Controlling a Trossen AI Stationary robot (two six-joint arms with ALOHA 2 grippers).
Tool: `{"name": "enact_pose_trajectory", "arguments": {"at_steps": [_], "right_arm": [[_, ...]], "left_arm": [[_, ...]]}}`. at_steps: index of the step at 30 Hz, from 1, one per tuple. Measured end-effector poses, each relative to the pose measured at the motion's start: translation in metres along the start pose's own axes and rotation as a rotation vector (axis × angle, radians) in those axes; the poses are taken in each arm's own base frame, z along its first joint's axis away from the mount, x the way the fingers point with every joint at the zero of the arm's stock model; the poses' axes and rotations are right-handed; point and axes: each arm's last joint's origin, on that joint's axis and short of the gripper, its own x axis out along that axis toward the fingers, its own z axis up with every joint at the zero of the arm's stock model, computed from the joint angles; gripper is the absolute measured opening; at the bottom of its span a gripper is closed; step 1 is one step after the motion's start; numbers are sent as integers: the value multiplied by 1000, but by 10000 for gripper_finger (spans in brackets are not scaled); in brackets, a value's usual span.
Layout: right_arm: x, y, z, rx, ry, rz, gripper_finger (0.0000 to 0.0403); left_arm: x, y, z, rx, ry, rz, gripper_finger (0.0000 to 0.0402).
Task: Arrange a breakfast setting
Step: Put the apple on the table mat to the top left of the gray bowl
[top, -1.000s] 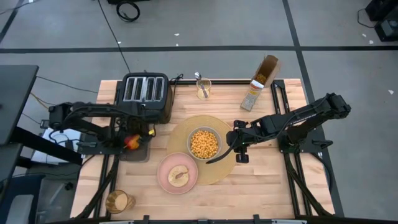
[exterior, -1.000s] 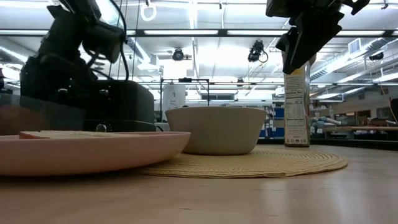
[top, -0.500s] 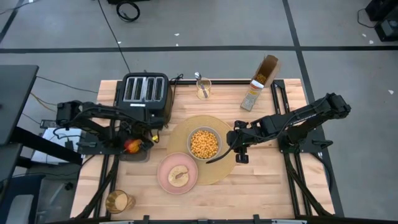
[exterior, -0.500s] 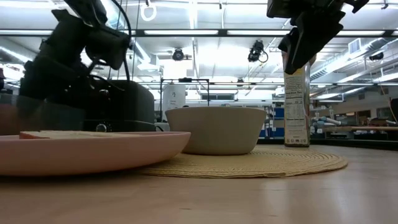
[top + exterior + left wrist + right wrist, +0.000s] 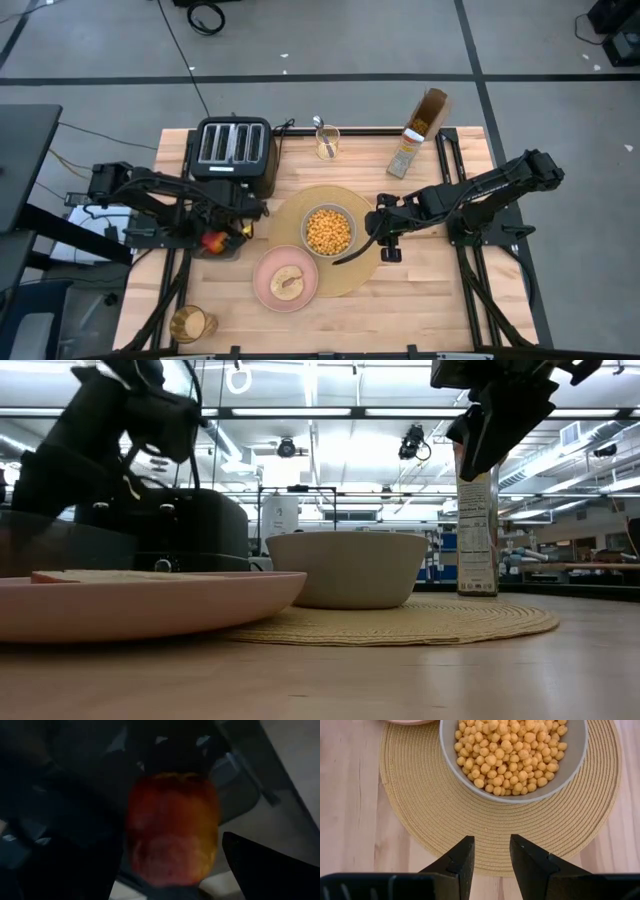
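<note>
A round tan placemat lies mid-table with a white bowl of cereal on it. A pink plate with toast overlaps the mat's near left edge. My left gripper is shut on a red apple over a dark tray in front of the toaster. My right gripper hovers open and empty over the mat's right part, beside the bowl. An amber glass stands at the near left corner. A metal spoon stands in a clear glass at the far edge. My left gripper has the apple between its two fingers, one on each opposite side. The wrist view looks down along the fingers onto the apple, with the dark tray under it. Whether the apple is lifted clear of the tray, I cannot tell.
A black four-slot toaster stands at the far left, close to my left arm. An open cereal box stands at the far right. Bare wood shows at the table's near right.
My left arm has moved, and the apple in its gripper has shifted a little toward the near edge over the dark tray.
</note>
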Motion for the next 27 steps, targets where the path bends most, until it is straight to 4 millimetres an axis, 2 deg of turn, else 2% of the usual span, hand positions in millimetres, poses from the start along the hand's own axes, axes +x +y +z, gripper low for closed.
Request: {"name": "enact_pose_trajectory", "arguments": {"at_steps": [5,8,17,23,27], "right_arm": [[0,0,0,29,0,0,132],[0,0,0,30,0,2,132],[0,0,0,26,1,0,132],[0,0,0,26,2,-3,132],[0,0,0,29,3,-3,132]], "left_arm": [[24,6,5,-30,49,-94,345],[31,9,5,-30,66,-113,345],[32,9,5,-36,68,-115,345],[21,8,3,-57,61,-136,346],[25,7,4,-66,19,-130,346]]}}
